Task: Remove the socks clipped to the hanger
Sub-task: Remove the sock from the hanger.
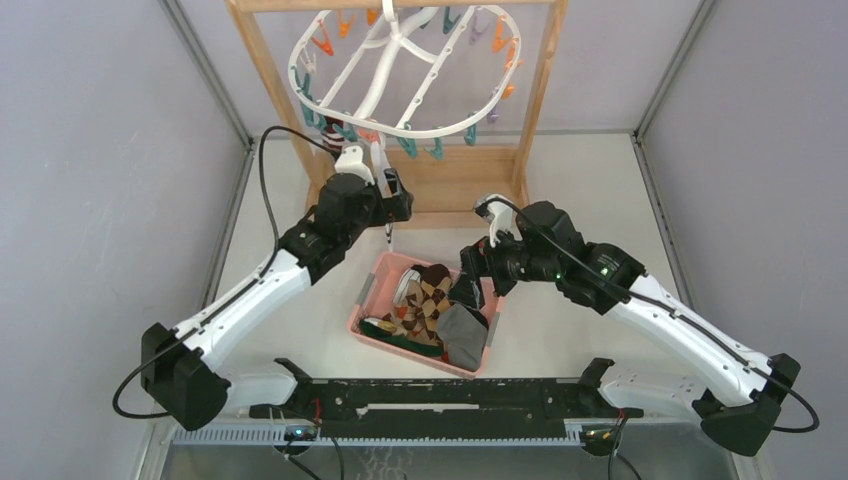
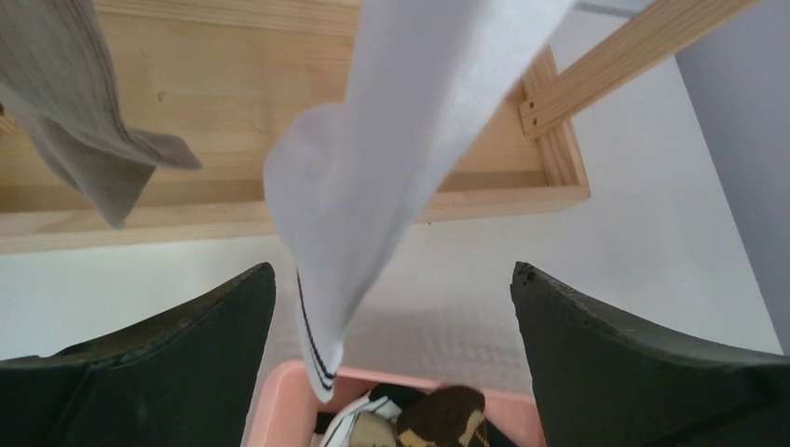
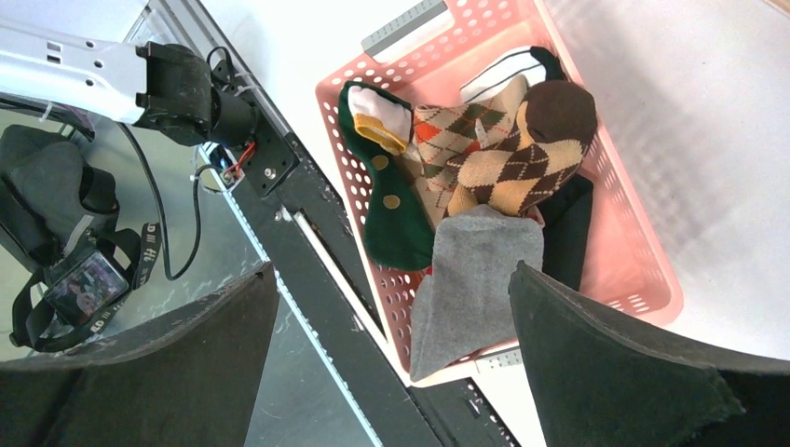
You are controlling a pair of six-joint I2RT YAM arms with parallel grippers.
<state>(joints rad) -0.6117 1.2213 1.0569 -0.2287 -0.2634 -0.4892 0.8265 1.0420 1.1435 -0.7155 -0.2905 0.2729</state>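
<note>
Nearest the arm bases, a pink basket (image 3: 652, 279) is set on the bench (image 1: 580, 200). Six socks can be counted in it: one grey sock (image 3: 466, 279), one green dotted sock (image 3: 391, 205), two argyle socks (image 3: 503, 172), one black sock (image 3: 568, 223) and one white black-striped sock (image 3: 498, 74). The grey sock is laid with its long axis running from the basket's middle to the near rim, and one end lies just inside that rim.

The right hand (image 3: 389, 279) is held above the grey sock with its fingers spread wide; nothing is gripped.

Farther back, the left hand (image 2: 391, 275) is likewise spread apart. Between its fingers, untouched, one white sock (image 2: 373, 186) is hung almost vertically, striped end pointing down at the basket. One grey-beige sock (image 2: 84, 140) is hung just beside it.

Farthest off, the hanger (image 1: 372, 88) is suspended, tilted, in a wooden frame (image 1: 450, 180). Whether the white sock is clipped to it cannot be told.
</note>
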